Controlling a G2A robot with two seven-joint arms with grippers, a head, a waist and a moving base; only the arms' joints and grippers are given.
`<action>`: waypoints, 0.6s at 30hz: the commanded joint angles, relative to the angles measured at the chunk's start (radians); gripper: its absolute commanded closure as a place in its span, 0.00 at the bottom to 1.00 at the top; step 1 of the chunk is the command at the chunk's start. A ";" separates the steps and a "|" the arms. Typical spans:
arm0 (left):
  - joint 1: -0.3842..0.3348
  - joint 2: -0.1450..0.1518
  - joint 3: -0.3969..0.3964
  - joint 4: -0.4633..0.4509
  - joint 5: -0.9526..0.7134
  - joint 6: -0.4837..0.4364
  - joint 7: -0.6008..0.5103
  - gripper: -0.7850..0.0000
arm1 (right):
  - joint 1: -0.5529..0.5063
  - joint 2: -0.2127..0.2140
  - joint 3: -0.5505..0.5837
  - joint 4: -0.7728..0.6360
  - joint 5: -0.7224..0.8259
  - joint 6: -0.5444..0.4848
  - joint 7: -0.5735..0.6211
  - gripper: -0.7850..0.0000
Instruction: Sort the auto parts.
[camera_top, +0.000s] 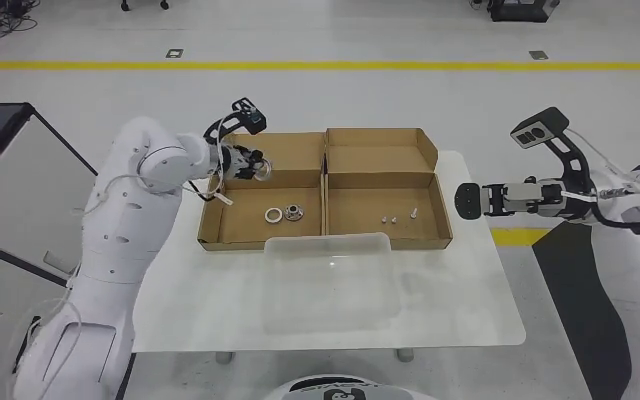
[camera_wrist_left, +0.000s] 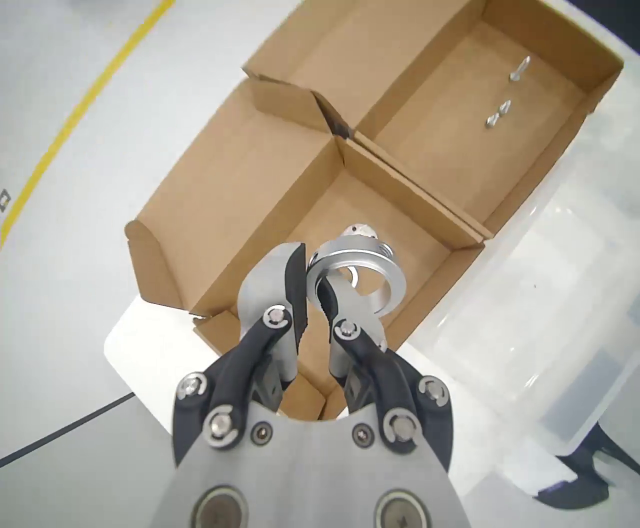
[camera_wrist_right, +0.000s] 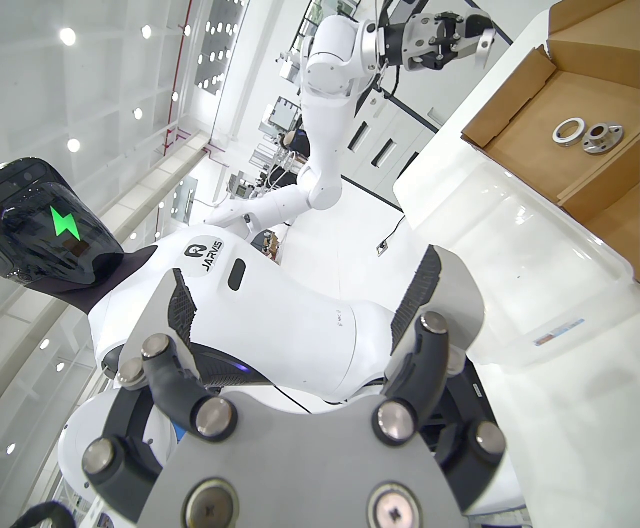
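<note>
The left gripper, jaws pinching a metal ring, hangs above the left cardboard box. The right gripper, jaws spread, is right of the bench.

A silver metal ring hangs tilted above the left cardboard box, its wall pinched by the left gripper with one finger inside the ring and one outside. On that box's floor, right of its middle, a second ring lies flat just beside a flanged hub that stands with its flange down. Three small screws lie on their sides near the middle of the right cardboard box; both boxes sit side by side along the table's far edge.
</note>
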 joint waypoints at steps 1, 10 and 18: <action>-0.020 0.003 0.049 0.033 0.038 0.005 0.000 1.00 | 0.000 0.000 0.000 0.000 0.000 0.000 0.000 0.00; -0.103 -0.001 0.227 0.197 0.042 0.006 0.000 1.00 | 0.000 0.000 0.000 0.000 0.000 0.000 0.000 0.00; -0.172 -0.024 0.344 0.347 0.034 0.003 0.003 1.00 | 0.000 0.000 0.000 0.000 0.000 0.000 0.000 0.00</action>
